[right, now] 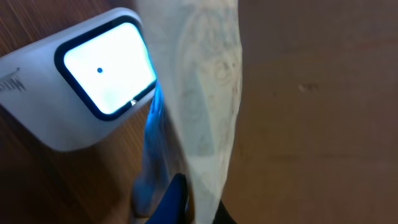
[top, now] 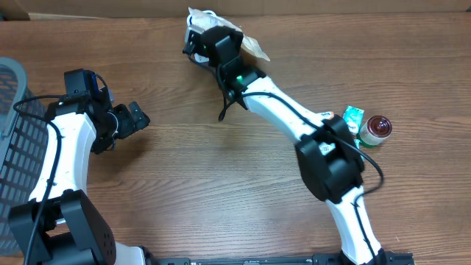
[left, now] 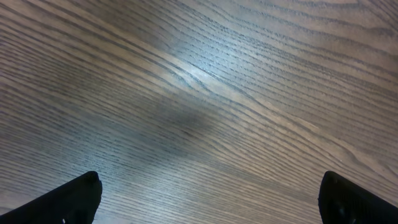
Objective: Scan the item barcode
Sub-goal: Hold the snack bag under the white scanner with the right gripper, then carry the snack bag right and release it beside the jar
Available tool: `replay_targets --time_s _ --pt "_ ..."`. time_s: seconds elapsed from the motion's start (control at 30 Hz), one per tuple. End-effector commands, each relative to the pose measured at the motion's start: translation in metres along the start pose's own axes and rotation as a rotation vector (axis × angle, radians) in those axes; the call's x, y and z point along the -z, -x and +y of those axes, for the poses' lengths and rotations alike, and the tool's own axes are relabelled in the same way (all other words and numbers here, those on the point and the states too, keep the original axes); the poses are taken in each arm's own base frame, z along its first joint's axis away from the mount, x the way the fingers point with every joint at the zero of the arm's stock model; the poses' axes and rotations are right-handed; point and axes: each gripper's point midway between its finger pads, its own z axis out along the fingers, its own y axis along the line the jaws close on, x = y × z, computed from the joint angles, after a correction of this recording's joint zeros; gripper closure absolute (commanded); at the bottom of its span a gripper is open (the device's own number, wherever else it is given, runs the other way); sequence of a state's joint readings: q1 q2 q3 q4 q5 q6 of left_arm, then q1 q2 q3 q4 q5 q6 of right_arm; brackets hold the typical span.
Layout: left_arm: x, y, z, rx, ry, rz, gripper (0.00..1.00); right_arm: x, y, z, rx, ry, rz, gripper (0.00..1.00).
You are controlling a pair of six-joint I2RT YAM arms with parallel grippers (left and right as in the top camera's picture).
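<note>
Pale paper packet [right: 208, 106], faint print on it, hangs beside the white barcode scanner [right: 93, 81] at the far edge of the worktop [top: 221, 184]. Scanner window lit. Right hand [top: 200, 37] is clamped tight on the packet. Its fingertips show at the bottom of the wrist view, where a blue strip shows low on the packet.

Risks, as I judge them:
- No barcode in sight. The packet seems turned nearly edge-on to the window, so the read may fail unless the printed face is swung round.
- Packet looks limp. A fold or curl could hide or bend the code.
- Grip appears to be near one end only, so a quick wrist turn might let the packet slide or knock the scanner.

Left hand [top: 136, 118] is spread wide over bare wood, holding nothing, well apart from the scanner.

Containers:
- Dark mesh basket [top: 11, 147] at the left edge, partly out of frame; nothing shows in the visible part.
- Small red-lidded jar [top: 378, 129] on the right, closed, contents unseen, with a green packet [top: 353, 116] just beside it.
</note>
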State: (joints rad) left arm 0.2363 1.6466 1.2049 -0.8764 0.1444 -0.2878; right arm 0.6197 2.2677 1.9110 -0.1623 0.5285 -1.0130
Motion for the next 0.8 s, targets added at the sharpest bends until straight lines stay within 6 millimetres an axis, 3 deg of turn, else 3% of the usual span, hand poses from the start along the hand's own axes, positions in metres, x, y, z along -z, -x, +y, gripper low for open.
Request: replay_targets --time_s 0.0,0.13,0.23,0.4,0.53,0.77 --pt "0.001 0.002 0.001 -0.004 0.005 -0.005 0.01 0.083 0.021 -0.109 -0.320 -0.102 -0.095 0.96" --pt "0.001 0.002 0.001 -0.004 0.005 -0.005 0.00 0.141 0.002 -0.118 -0.534 0.070 -0.071 0.96" --pt "0.001 0.002 0.001 -0.004 0.005 -0.005 0.00 0.177 -0.031 -0.115 -0.694 0.220 0.005 0.96" --pt "0.001 0.002 0.000 -0.004 0.005 -0.005 0.01 0.212 -0.092 -0.089 -0.895 0.530 0.166 0.96" --pt "0.001 0.002 0.000 -0.004 0.005 -0.005 0.01 0.220 -0.145 -0.061 -1.037 0.758 0.324 0.96" --pt "0.001 0.002 0.000 -0.004 0.005 -0.005 0.00 0.196 -0.228 -0.020 -1.242 0.837 0.487 0.96"
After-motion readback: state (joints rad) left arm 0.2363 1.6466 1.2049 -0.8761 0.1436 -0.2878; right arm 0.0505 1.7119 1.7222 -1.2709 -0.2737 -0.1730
